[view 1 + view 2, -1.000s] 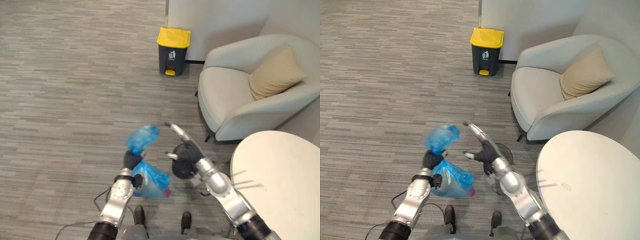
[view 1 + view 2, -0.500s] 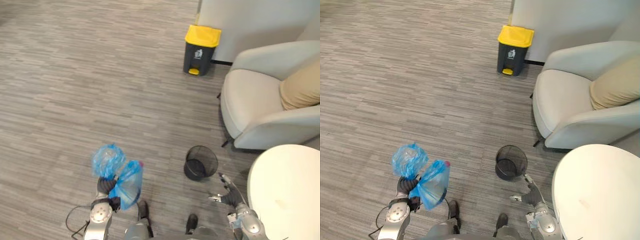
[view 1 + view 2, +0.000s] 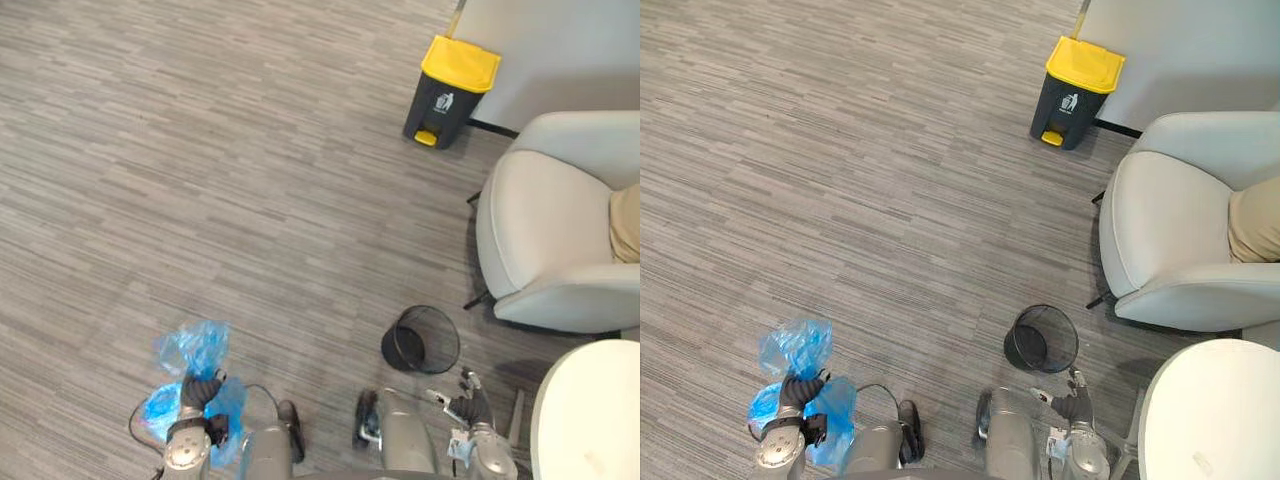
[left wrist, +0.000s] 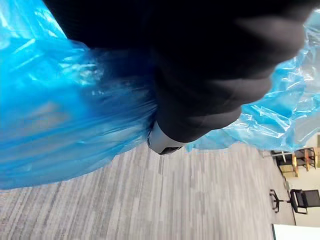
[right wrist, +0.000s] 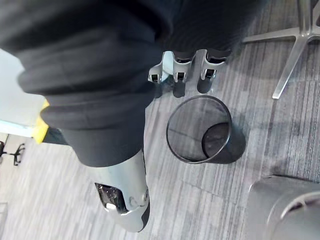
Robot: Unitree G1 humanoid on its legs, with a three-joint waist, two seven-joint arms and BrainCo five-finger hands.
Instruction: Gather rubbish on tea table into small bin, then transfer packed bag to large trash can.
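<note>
Two hands, arms cut off: left hand (image 3: 200,391) clamped on blue bag (image 3: 196,345), right hand (image 3: 469,406) with fingers apart.

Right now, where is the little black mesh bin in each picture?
Left eye view: mesh bin lower right, on the floor by the armchair.
Right eye view: lower middle-right.
Right wrist view: just past the fingers, standing upright.
Shared landmark: the right hand beside it.

Chair (image 3: 548,225) and pillow (image 3: 628,222)
The pale chair stands well past the right hand (image 3: 472,405), the tan pillow on it.
</note>
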